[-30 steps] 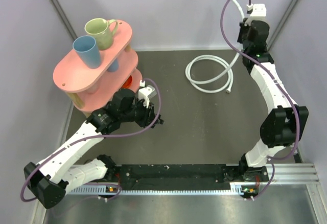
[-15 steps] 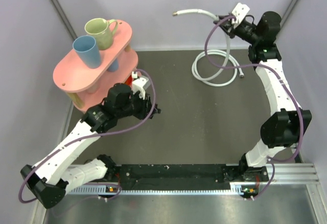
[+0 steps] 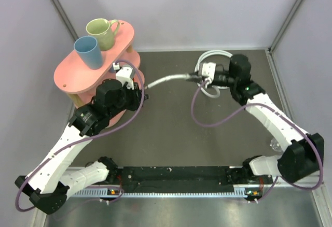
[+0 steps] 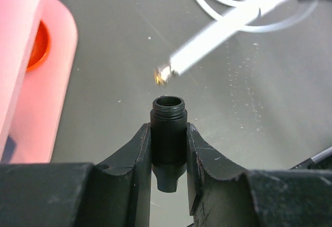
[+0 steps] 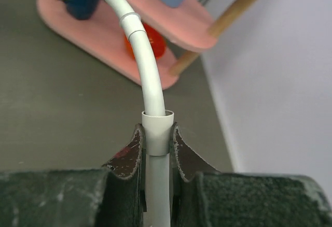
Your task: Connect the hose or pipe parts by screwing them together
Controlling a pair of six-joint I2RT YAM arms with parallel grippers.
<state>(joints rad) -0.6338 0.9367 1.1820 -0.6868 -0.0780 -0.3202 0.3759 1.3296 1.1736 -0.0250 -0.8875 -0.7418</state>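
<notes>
- Left hand (image 4: 168, 149): narrowed almost shut, clamped on the black connector (image 4: 168, 128) with a finger (image 4: 136, 159) pressed against each side of the barrel.
- Black connector: held clear of the tabletop (image 3: 181, 128), near the pink stand; threaded open mouth pointing away from the hand, toward the hose tip.
- Right hand (image 5: 156, 144): closed tight on the white hose (image 5: 150, 76), pinching it at a short white collar a little way back from the free end.
- White hose (image 3: 168, 79): stretched in the air between the two hands, bending gently from the right hand toward the left.
- End fitting (image 4: 163, 75): small and metallic, at the hose's free tip; just beyond the connector's mouth, apart from it, slightly off line and blurred in the left wrist view.
- Remaining hose loops (image 3: 207, 58): coiled flat on the tabletop at the far side, behind the right hand.
- Pink stand (image 3: 78, 74): three tiers on wooden posts, at the far left of the tabletop.
- Green mug (image 3: 101, 32): upright on the top tier, handle to the right.
- Blue cup (image 3: 88, 52): upright on the top tier, just beside the mug.
- Orange-red object (image 4: 39, 45): on the lowest tier, partly hidden; kind cannot be told.
- Purple cables (image 3: 207, 118): looped along both arms.
</notes>
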